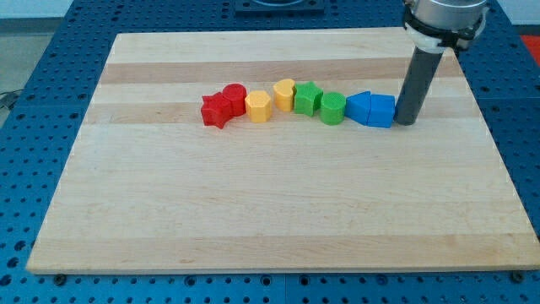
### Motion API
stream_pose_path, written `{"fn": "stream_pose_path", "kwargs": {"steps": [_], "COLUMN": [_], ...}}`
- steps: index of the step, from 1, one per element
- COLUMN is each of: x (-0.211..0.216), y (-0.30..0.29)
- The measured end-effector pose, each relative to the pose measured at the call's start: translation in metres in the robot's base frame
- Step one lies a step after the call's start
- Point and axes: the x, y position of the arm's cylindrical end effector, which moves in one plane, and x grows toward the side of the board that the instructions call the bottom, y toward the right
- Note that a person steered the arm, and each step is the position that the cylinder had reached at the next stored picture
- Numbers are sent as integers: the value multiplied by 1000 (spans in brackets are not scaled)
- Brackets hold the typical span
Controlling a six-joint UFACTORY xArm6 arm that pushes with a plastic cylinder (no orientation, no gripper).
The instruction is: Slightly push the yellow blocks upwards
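Two yellow blocks sit in a row of blocks across the board's upper middle: a yellow hexagon and, up and to its right, a yellow heart-like block. My tip is at the right end of the row, touching or nearly touching the rightmost blue block, far to the right of both yellow blocks. The rod rises up to the arm at the view's top right.
From left to right the row holds a red star, a red cylinder, the yellow blocks, a green star, a green cylinder, and two blue blocks. The wooden board lies on a blue perforated table.
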Motion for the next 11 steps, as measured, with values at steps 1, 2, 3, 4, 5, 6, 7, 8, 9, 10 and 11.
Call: {"fn": "stream_pose_path", "kwargs": {"steps": [1, 2, 3, 4, 5, 6, 7, 8, 9, 10, 11], "x": [3, -19, -30, 2, 74, 148, 171, 171, 143, 107, 105], "y": [4, 19, 19, 15, 12, -6, -90, -178, -231, -237, -240]}}
